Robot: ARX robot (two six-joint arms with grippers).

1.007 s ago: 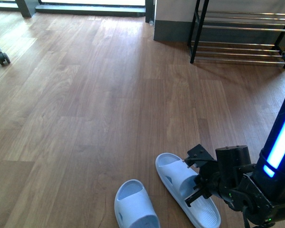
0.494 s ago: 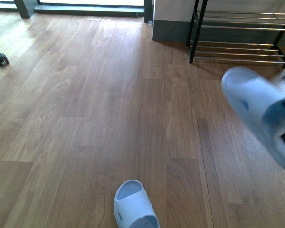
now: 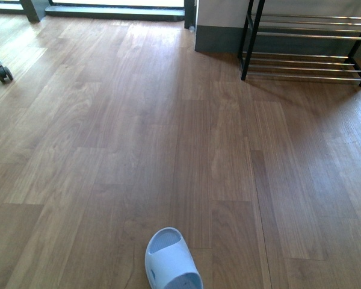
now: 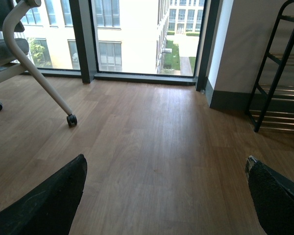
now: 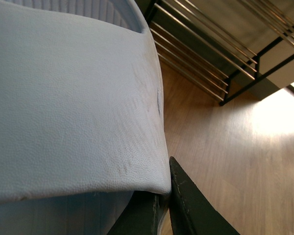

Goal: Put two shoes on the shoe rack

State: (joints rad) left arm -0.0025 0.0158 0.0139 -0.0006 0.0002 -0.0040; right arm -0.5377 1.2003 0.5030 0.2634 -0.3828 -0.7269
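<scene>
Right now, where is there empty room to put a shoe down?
The wooden floor is bare from the pale blue slipper at the near edge up to the shoe rack and the chair caster. The rack's visible bars hold nothing. Nowhere looks crowded.

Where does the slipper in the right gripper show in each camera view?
Front view: absent; only the other slipper lies on the floor.
Left wrist view: absent.
Right wrist view: the held slipper fills most of the picture, against a dark finger.
Shared landmark: the shoe rack, in all three.
</scene>
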